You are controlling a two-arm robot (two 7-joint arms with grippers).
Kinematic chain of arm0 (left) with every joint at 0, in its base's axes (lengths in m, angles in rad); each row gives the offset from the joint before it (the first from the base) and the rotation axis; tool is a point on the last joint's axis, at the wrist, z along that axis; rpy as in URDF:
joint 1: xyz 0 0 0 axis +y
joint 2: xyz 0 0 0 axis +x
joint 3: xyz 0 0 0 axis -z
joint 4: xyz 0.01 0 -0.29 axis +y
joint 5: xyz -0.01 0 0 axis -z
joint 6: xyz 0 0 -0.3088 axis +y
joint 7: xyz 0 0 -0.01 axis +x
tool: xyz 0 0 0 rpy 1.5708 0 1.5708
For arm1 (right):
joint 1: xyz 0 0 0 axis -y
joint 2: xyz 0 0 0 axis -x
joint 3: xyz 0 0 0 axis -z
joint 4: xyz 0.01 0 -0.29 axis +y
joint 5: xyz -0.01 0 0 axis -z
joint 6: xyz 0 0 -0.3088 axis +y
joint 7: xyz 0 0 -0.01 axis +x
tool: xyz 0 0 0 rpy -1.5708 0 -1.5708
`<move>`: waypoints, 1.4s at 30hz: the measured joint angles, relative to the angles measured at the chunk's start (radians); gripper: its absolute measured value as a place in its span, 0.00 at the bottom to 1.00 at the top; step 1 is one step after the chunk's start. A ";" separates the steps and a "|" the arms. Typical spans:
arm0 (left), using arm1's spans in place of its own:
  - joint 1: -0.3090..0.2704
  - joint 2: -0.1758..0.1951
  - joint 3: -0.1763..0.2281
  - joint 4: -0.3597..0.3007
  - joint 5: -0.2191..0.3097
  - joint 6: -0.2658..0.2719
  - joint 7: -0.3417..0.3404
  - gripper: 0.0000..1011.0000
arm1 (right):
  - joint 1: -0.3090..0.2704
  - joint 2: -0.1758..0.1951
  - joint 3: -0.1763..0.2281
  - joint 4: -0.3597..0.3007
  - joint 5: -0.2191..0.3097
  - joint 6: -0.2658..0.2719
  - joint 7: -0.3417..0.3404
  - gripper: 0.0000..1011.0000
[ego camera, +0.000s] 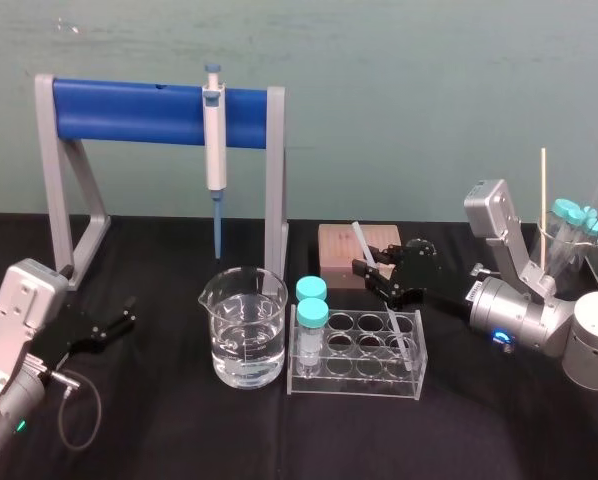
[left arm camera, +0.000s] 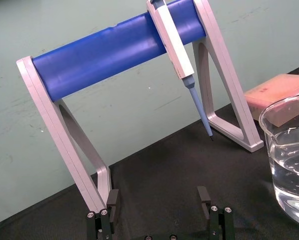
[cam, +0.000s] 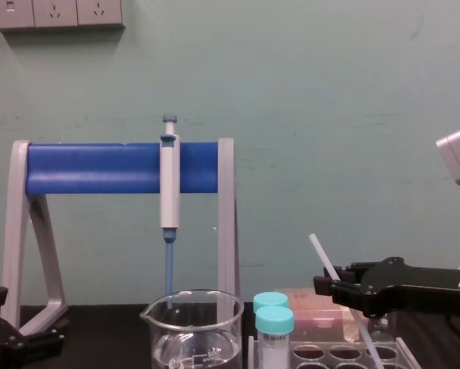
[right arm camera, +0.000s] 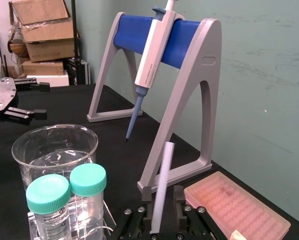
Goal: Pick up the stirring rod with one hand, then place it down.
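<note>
Surface: black table (ego camera: pixel 159 440) before a teal wall (ego camera: pixel 399 100).
Right gripper: we see it (ego camera: pixel 374 275) just above the tube rack (ego camera: pixel 354 385), closing around the stirring rod (ego camera: pixel 362 240) but not yet gripping it.
Stirring rod: tilted, upper end leaning toward the stand (ego camera: pixel 159 100), lower end down at the rack's right wells; we cannot tell whether it touches.
Left gripper: parked (ego camera: pixel 127 312) low at the table's left, fingers spread, holding nothing.
Nearby: we find a beaker (ego camera: pixel 246 335) of water just left of the rack.

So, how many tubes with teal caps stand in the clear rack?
2. One tube in the rack's back left hole, the other directly in front of it, both beside the beaker. None seems hidden.
</note>
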 joint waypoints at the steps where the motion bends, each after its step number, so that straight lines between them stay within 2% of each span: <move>1: 0.000 0.000 0.000 0.000 0.000 0.000 0.000 0.99 | 0.000 0.000 0.000 0.000 0.000 0.000 0.000 0.27; 3: 0.000 0.000 0.000 0.000 0.000 0.000 0.000 0.99 | 0.000 0.000 0.000 0.000 0.000 0.000 0.000 0.20; 8: 0.000 0.000 0.000 0.000 0.000 0.000 0.000 0.99 | 0.000 0.000 0.000 0.000 0.000 0.000 0.000 0.08; 25: 0.000 0.000 0.000 0.000 0.000 0.000 0.000 0.99 | -0.004 0.000 0.003 -0.005 0.000 0.001 -0.002 0.08; 42: 0.000 0.000 0.000 0.000 0.000 0.000 0.000 0.99 | -0.055 0.024 0.055 -0.141 0.029 -0.005 -0.050 0.08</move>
